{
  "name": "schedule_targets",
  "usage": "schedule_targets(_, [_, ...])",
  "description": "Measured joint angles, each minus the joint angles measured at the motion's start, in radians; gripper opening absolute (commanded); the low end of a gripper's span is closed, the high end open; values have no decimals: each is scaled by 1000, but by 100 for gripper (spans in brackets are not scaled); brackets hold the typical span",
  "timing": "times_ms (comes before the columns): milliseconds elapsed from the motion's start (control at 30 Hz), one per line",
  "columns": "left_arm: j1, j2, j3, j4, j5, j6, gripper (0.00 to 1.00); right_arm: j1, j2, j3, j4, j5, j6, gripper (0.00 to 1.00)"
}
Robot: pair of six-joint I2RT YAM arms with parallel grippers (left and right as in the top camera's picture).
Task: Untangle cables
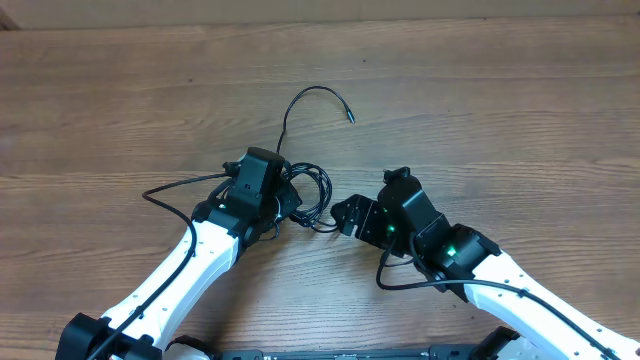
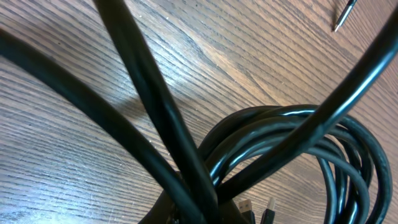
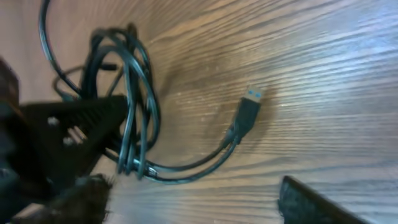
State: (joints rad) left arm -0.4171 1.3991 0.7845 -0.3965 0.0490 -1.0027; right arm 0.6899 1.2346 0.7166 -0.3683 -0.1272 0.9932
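Cables form one coil mid-frame, pinched by left gripper; right gripper gapes empty; blue-tipped plug shows only from right wrist.

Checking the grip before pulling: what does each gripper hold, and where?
Left gripper pinches the cables at their coil; right gripper is open, holding nothing.

cables just ahead of left jaws: glossy black plastic jacket, smooth, catches light

plug between right jaws: matt black plastic, bluish tip

right gripper fingers: matt black plastic

table: wood grain, fine ridges, low sheen
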Motion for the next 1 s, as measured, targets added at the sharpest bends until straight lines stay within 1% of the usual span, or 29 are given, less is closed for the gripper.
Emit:
schedule_targets(133, [0, 0, 0, 0, 21, 20, 4, 0, 44, 1, 68, -17, 46, 64])
schedule_targets(167, [0, 0, 0, 0, 27, 32, 4, 0, 56, 1, 82, -22, 53, 57])
schedule_targets(233, [0, 0, 0, 0, 43, 56, 4, 0, 78, 1, 100, -26, 64, 48])
schedule_targets(267, [0, 0, 0, -1, 53, 70, 4, 0, 84, 1, 110, -28, 72, 47])
schedule_targets(467, [0, 0, 0, 0, 123, 125, 4, 0, 88, 1, 119, -43, 80, 47])
schedule_targets(533, [0, 0, 0, 0, 148, 147, 4, 0, 88, 1, 118, -45, 79, 44])
schedule_targets(633, [0, 0, 0, 0, 196, 206, 4, 0, 88, 1, 118, -43, 82, 29])
schedule_targets(733, [0, 0, 0, 5, 258, 272, 4, 0, 88, 2, 118, -40, 82, 18])
schedule_targets(833, [0, 0, -1, 38, 319, 315, 4, 0, 88, 2, 108, -39, 82, 4])
schedule_targets(1000, [6, 2, -8, 106, 372, 344, 4, -2, 88, 11, 46, -29, 85, 4])
